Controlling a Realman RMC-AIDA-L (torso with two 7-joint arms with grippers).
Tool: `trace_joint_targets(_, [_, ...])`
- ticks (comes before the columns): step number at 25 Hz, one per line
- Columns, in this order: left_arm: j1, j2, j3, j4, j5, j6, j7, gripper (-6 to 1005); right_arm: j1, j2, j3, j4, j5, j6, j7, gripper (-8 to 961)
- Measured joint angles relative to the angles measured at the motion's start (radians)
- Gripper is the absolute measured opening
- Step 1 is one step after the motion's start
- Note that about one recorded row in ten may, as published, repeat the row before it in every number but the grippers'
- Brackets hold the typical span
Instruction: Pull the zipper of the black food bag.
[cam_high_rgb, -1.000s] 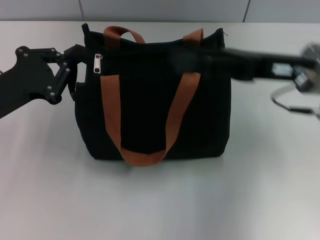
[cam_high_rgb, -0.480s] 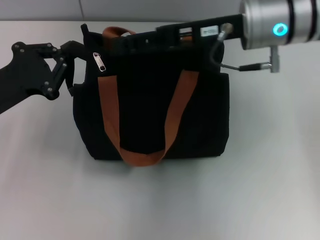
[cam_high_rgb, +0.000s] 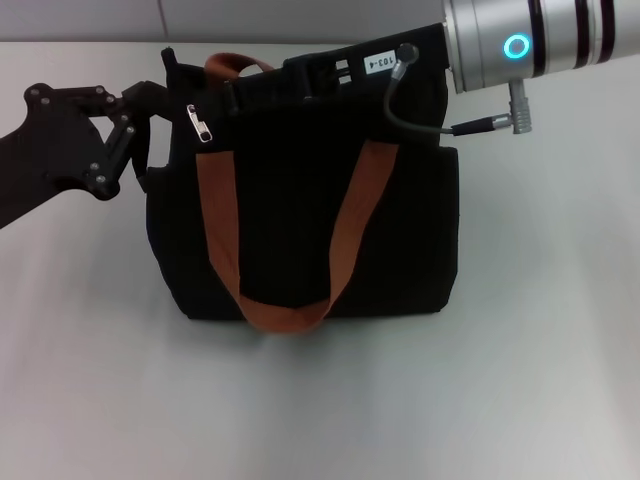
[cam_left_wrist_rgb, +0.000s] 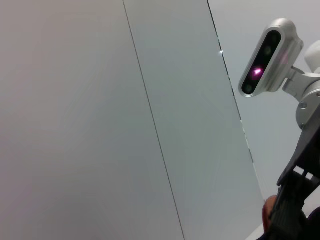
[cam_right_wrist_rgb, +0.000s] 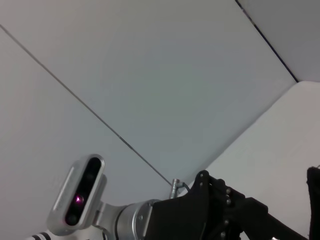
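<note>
Black food bag (cam_high_rgb: 305, 190) upright on white table (cam_high_rgb: 520, 380), grey wall panels (cam_left_wrist_rgb: 100, 100) behind, left claw closed on the bag, right claw state unclear.

One readable marking: a small white label (cam_high_rgb: 379, 62) on the black body of the right arm, just behind its pincer, above the top edge of the black food bag (cam_high_rgb: 300, 220). Seen upside down from the head view, it appears to read "103-4". No other text or numbers legible anywhere.
</note>
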Motion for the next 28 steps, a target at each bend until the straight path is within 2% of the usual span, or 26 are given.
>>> trace_joint_targets(14, [0.000, -0.002, 0.003, -0.001, 0.000, 0.005, 0.000, 26, 0.021, 0.002, -0.065, -0.002, -0.002, 0.065, 0.029, 644])
trace_joint_targets(19, [0.001, -0.002, 0.000, -0.006, 0.000, 0.009, 0.000, 26, 0.025, 0.002, -0.069, 0.007, -0.002, 0.076, 0.029, 507])
trace_joint_targets(28, [0.002, -0.002, 0.002, -0.003, 0.000, 0.014, 0.000, 27, 0.036, 0.005, -0.120, 0.012, -0.001, 0.121, 0.039, 508])
